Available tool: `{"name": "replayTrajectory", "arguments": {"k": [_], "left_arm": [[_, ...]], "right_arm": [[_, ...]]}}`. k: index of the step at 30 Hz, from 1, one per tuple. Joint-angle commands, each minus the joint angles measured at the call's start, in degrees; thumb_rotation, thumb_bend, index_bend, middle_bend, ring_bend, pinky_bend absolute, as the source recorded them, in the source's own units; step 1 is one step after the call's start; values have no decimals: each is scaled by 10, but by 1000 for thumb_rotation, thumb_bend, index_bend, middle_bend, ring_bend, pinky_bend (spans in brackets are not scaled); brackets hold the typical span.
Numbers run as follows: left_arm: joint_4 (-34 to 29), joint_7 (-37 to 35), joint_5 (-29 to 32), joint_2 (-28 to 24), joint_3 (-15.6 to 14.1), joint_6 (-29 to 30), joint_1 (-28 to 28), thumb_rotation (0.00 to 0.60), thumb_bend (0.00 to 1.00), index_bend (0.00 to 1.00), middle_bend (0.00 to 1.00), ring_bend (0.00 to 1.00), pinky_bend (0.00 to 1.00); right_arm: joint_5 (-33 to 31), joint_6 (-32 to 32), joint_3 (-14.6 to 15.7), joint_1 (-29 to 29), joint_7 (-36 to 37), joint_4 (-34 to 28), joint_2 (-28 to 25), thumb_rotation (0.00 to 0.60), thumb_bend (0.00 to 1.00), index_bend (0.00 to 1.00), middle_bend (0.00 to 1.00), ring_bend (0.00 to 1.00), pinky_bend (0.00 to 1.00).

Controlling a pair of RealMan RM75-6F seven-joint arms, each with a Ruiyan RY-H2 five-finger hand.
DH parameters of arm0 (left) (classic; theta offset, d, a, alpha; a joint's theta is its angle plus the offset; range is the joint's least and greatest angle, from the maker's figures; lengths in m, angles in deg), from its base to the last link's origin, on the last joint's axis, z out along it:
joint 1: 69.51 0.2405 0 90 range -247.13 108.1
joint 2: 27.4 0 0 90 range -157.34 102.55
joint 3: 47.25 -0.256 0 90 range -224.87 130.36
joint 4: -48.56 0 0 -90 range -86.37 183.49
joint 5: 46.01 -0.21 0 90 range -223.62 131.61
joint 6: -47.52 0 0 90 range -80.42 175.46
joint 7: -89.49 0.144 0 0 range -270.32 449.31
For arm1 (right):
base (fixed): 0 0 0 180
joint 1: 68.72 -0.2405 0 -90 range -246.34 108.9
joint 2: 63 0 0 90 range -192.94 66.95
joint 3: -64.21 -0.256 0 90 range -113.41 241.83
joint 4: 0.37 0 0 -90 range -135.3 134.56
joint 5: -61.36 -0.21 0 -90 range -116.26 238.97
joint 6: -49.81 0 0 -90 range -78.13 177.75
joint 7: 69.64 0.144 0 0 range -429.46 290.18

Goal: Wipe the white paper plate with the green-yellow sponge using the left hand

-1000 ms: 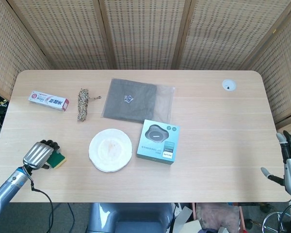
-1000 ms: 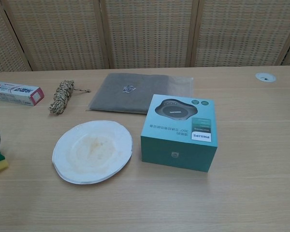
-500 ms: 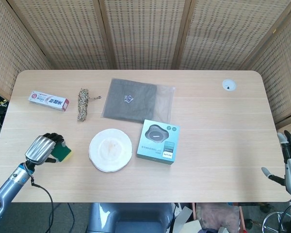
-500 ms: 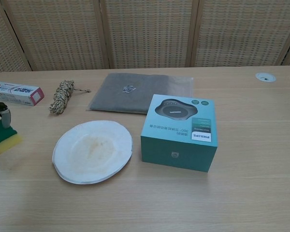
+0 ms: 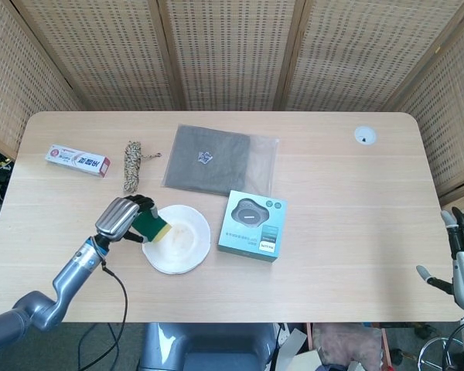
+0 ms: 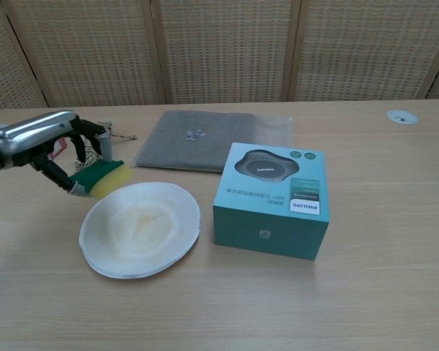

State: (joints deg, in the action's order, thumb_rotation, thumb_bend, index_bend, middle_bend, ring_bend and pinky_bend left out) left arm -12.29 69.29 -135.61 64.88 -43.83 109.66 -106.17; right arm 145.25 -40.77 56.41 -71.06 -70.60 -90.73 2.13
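Right hand (image 5: 462, 259): parked off the near right corner of the table (image 5: 356, 201), holding nothing, its fingers apart; it plays no part in this.
Plate (image 6: 140, 229): the white paper plate sits near-left of centre on the table, just left of the teal box (image 6: 272, 199), with a faint brownish smear in its middle that you have yet to reach.
Left hand (image 6: 55, 142): your fingers are curled round the green-yellow sponge (image 6: 102, 178), gripping it at the plate's far-left rim.
What changed: a second ago the sponge was well out to the left, near the table edge; you have since lifted it and carried it right, so it now overlaps the rim.
Contact: from the chest view the sponge looks just above the rim rather than pressed on it, though I cannot be sure at this angle.
What it means: the carry is still ending and the wiping has not begun, I judge; you need to bring the sponge down and sweep it toward the smear.
Farther back: a rope bundle (image 5: 131, 164), a toothpaste box (image 5: 78, 161) and a grey pouch (image 5: 221, 159) lie beyond the plate, out of your path.
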Motion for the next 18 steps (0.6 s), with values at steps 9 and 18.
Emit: {"name": "replayTrajectory", "arguments": {"k": [9, 18], "left_arm": [[54, -21, 31, 73, -2, -55, -21, 600, 16, 558, 476, 366, 443], [105, -45, 41, 124, 2, -76, -32, 600, 16, 559, 476, 366, 443]], "right_arm": [[-1, 2, 1, 1, 9, -1, -4, 600, 0, 0, 0, 0, 0], [-2, 3, -1, 1, 19, -2, -9, 600, 0, 0, 0, 0, 0]]}}
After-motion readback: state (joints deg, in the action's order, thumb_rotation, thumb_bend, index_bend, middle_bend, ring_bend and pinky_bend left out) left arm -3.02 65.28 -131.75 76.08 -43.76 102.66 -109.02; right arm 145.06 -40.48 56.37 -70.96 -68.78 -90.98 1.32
